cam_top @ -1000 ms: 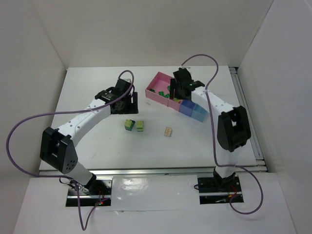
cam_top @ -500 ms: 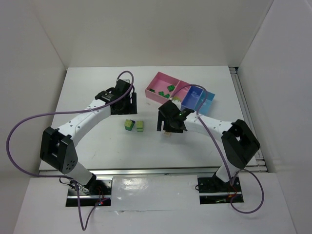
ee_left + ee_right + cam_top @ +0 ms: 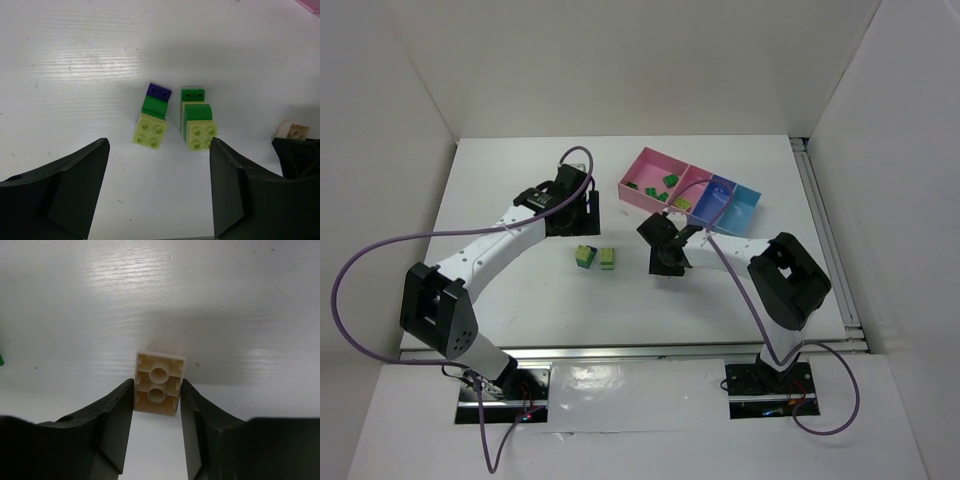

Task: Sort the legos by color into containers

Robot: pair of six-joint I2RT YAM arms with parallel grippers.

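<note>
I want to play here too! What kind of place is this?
Probably a robot lab test booth: left arm and right arm bolted to a white table, plain walls all around, and bins for sorting.

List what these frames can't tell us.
- Top view: the right claw covers the cream brick, so the grip can't be seen from there.
- Right wrist: can't tell whether that brick is off the table.
- Top view: the green bricks in the pink bin are too small to count.
- Left wrist: the cream brick is half hidden behind the right claw.
</note>
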